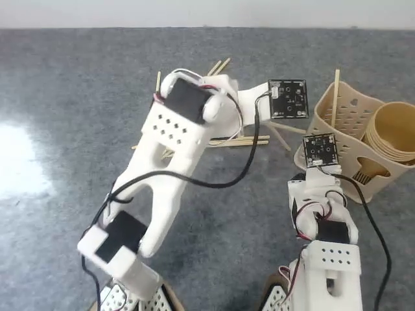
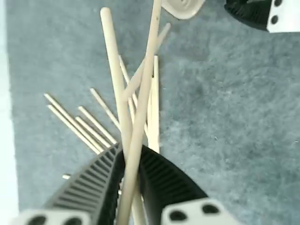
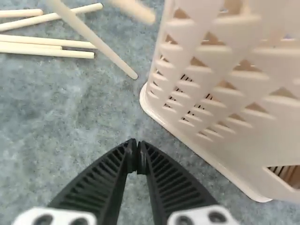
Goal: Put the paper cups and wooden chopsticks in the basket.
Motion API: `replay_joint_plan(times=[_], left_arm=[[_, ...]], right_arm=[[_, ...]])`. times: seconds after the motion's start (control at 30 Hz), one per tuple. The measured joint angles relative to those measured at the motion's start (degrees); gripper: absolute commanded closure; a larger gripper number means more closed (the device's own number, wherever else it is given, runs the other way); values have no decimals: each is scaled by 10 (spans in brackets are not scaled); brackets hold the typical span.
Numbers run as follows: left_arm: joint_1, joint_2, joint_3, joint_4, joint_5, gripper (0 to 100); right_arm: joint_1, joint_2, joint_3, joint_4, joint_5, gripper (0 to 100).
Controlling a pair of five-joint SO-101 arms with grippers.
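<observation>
My left end effector (image 2: 130,154) pinches chopsticks (image 2: 113,61) I should next carry to the basket (image 1: 347,120); my right end effector (image 3: 137,157) is pressed together.

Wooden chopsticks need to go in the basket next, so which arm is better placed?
Left, probably. The left claw grips two pale wooden chopsticks, ready to carry over. The right claw is shut and empty beside the beige plastic lattice basket.

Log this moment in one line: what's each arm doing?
left gripper: shut on wooden chopsticks | right gripper: shut, empty, beside basket | paper cups: stacked in basket | loose chopsticks: on table
</observation>
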Motion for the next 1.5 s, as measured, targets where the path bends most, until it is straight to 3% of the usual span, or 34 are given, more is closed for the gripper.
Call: replay_joint_plan(times=[0.47,0.73,1.13,1.5], left_arm=[[1,-125,0,2,8,991],[50,-125,-27,4,18,991],[100,45,-151,4,21,991],[100,209,-316,4,20,990]], right_arm=[[0,0,18,-23,0,991],[0,0,18,-23,0,991],[0,0,18,-23,0,991],[0,0,18,-23,0,991]])
